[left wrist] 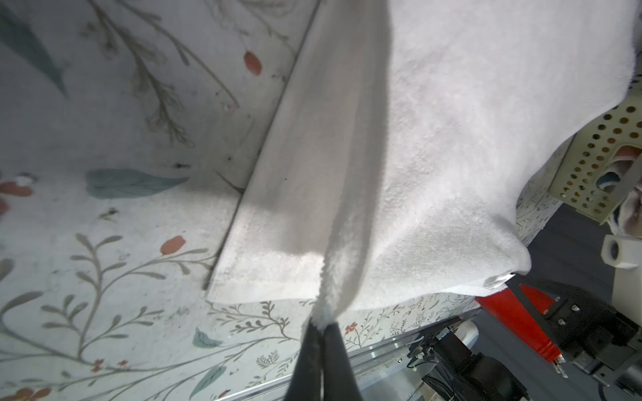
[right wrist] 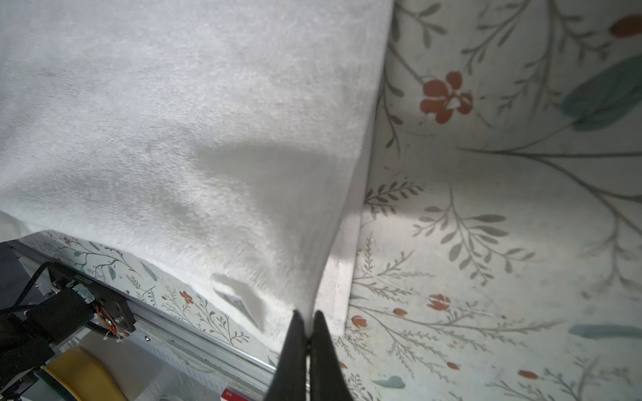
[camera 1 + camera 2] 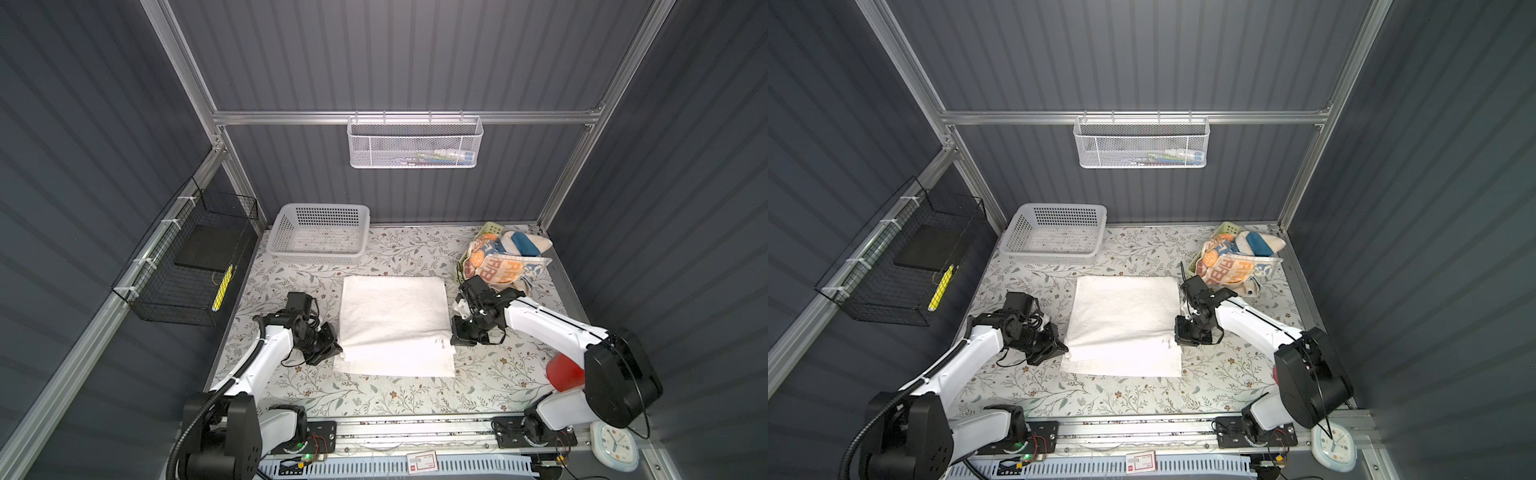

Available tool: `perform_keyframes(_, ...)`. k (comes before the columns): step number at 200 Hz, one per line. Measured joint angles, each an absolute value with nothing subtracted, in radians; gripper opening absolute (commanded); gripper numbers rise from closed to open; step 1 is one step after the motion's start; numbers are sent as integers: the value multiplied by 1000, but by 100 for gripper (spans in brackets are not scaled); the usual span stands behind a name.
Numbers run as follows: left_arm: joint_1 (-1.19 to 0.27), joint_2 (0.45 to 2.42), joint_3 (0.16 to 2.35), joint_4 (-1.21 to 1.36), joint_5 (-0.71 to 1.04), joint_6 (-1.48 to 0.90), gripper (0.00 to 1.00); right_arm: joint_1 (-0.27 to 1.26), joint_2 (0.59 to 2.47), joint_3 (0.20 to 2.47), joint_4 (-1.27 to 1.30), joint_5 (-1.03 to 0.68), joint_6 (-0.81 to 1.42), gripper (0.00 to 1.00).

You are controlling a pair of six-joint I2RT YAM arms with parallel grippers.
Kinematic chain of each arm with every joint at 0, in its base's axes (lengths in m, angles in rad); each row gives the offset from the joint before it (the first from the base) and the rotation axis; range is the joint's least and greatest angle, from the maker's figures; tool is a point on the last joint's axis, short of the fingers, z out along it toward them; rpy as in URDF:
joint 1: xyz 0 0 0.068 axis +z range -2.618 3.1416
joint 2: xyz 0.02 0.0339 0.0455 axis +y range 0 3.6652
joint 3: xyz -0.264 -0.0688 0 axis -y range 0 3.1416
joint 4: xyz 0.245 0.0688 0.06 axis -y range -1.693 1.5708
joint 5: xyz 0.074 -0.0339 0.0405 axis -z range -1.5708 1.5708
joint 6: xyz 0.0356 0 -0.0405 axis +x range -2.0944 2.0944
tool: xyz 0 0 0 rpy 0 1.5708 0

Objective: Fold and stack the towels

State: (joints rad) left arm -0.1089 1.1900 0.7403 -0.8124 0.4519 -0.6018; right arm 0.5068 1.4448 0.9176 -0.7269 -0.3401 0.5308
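White terry towel (image 3: 395,316) is lying half-folded mid-table on the flower-patterned covering (image 3: 374,395), its upper layer stopping short of the near edge. Black left gripper (image 1: 321,324) and right gripper (image 2: 307,317) are each clenching a corner of that layer, probably keeping the fold square. Wrist views are showing these pinches; both top views are hiding them, yet showing the crumpled printed towels (image 3: 505,266) waiting far right.

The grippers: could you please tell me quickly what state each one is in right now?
Left gripper: shut, pinching an edge of the white towel.
Right gripper: shut, pinching the same towel's opposite side.
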Motion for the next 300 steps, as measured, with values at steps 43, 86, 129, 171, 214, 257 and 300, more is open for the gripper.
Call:
perform_keyframes(43,-109,1222,790,-878,427,-588,0,548,1381,885,-749,-376,573,0)
perform_keyframes(86,-110,1306,722,-888,374,-589,47,564,1477,796,-715,-403,602,45)
perform_keyframes(129,-110,1316,792,-938,249,-587,51,570,1506,847,-766,-354,590,53)
perform_keyframes(171,-133,1323,900,-893,216,-577,40,596,1485,931,-784,-293,583,39)
perform_keyframes(214,-283,1423,847,-781,234,-606,27,682,1554,902,-709,-305,617,22)
perform_keyframes(257,-299,1420,710,-765,223,-661,19,710,1552,787,-636,-329,653,16)
perform_keyframes(300,-299,1258,629,-838,187,-721,22,743,1462,738,-656,-328,697,26)
